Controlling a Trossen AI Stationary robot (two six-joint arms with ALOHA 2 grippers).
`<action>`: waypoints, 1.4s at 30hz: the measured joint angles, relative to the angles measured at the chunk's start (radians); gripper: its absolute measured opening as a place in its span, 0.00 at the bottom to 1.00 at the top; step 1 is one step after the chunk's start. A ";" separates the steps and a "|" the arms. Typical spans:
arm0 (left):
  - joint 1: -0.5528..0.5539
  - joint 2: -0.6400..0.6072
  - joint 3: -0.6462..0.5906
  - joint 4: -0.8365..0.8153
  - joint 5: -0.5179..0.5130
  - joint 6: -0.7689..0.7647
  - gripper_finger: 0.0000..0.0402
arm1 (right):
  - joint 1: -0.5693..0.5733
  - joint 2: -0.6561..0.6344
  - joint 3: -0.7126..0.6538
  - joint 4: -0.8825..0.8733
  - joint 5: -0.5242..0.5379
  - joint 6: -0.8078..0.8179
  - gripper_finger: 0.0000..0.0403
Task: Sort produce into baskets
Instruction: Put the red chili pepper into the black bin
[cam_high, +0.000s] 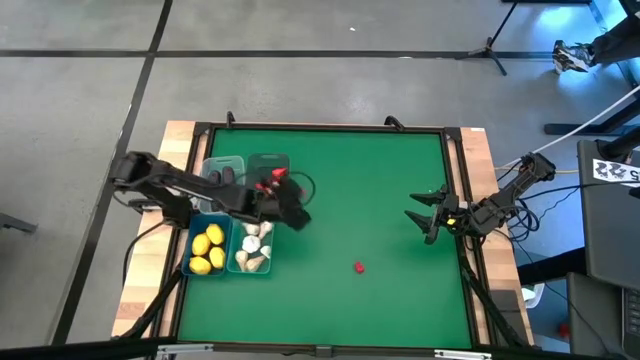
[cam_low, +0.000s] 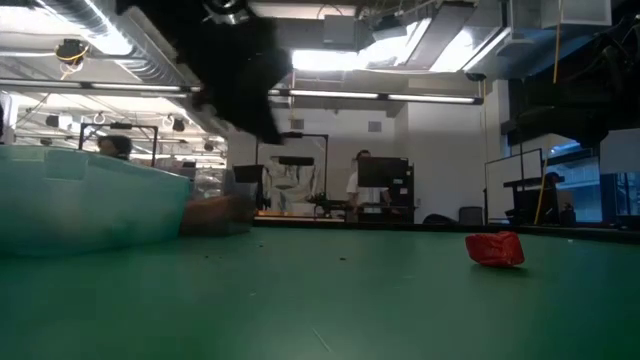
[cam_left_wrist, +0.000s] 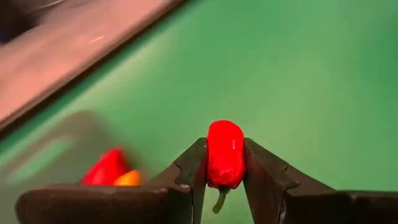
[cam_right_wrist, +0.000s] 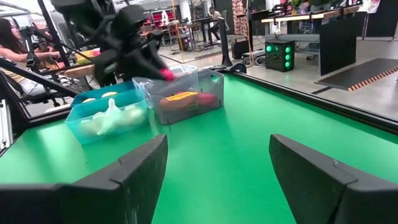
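Observation:
My left gripper (cam_high: 276, 186) is shut on a red pepper (cam_left_wrist: 225, 152) above the mat beside the far clear grey basket (cam_right_wrist: 205, 84). That basket holds an orange carrot (cam_right_wrist: 177, 98) and another red pepper (cam_right_wrist: 205, 98). A second clear basket (cam_high: 225, 170) stands to its left. Of the two blue-teal baskets nearer the front, one holds yellow lemons (cam_high: 208, 248) and the other holds white garlic (cam_high: 254, 247). One more red pepper (cam_high: 358, 266) lies alone on the green mat. At the table's right edge my right gripper (cam_high: 428, 215) waits open, holding nothing. My left gripper pinches the red pepper by its two sides (cam_left_wrist: 214, 163) between the two fingers, with the green stem (cam_left_wrist: 219, 200) hanging back between them. The fingers slant downward. The pepper is lifted clear, above the clear basket's rim (cam_right_wrist: 166, 74).
The four baskets cluster at the table's left side. The green mat (cam_high: 380, 180) lies bare in the middle and to the right, apart from the loose pepper (cam_low: 495, 248). A dark frame borders the mat. People and desks show in the room beyond.

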 joint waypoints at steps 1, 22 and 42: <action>0.009 -0.025 0.000 -0.064 -0.025 -0.050 0.22 | 0.000 0.000 0.000 0.000 0.001 0.000 0.70; 0.149 -0.029 -0.001 -0.468 -0.050 -0.338 0.49 | 0.000 0.005 0.000 0.000 0.000 0.000 0.70; 0.018 -0.029 -0.001 0.313 0.365 0.236 0.61 | 0.000 0.005 0.000 0.000 0.000 0.000 0.70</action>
